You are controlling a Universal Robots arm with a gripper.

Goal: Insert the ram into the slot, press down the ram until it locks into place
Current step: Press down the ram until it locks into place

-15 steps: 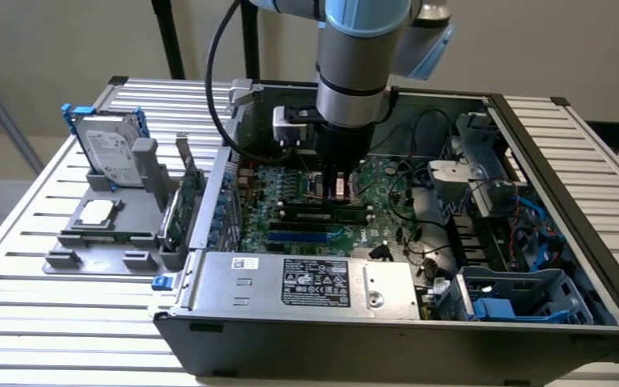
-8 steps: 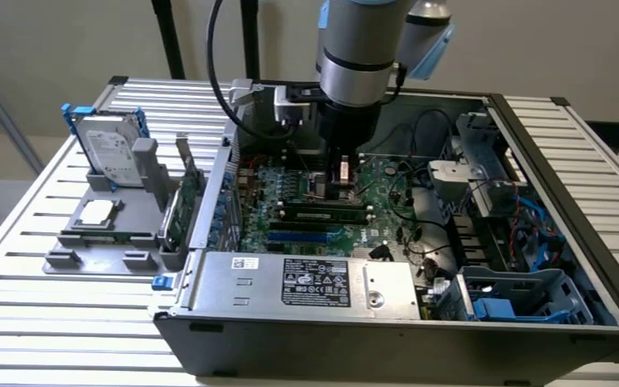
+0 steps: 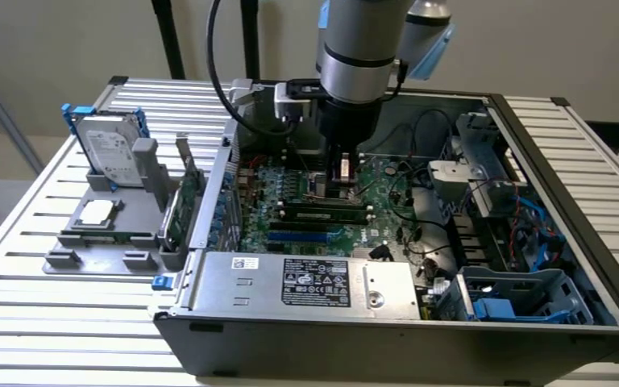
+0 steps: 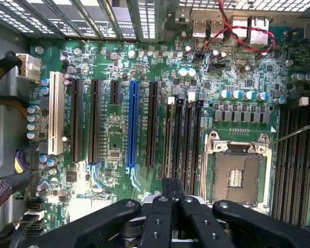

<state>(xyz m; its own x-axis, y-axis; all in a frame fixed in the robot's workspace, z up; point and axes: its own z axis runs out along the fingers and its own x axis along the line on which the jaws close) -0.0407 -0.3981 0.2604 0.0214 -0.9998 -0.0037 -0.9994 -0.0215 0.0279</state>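
1. Gripper (image 4: 170, 194): fingers (image 4: 163, 217) drawn together, no gap between them. The tip sits over the near end of the ram (image 4: 169, 139). Contact cannot be told.
2. The ram is edge-up in the slot (image 4: 170, 103), the outermost of a bank of parallel black sockets. In the exterior view it lies along the board (image 3: 326, 211), just beside the gripper (image 3: 342, 181).
3. Judgement: insertion looks done and the press-down is in hand. Whether the end clips have caught is too small to tell.
4. That press calls for a straight downward push, centred on the thin top edge so the closed tip does not slide off onto the neighbouring sockets.
5. Close by: the open CPU socket (image 4: 237, 173) on one side of the bank, a blue slot (image 4: 133, 124) and a white slot (image 4: 56, 113) on the other. None crosses the ram.
6. Further: red and black wires (image 4: 237, 28) near the rear ports, well apart.
7. Outermost: power supply (image 3: 309, 282) at the case front. On the slatted table (image 3: 30, 242) to the exterior view's left, a hard drive (image 3: 110, 149) and an upright expansion card (image 3: 186, 197).
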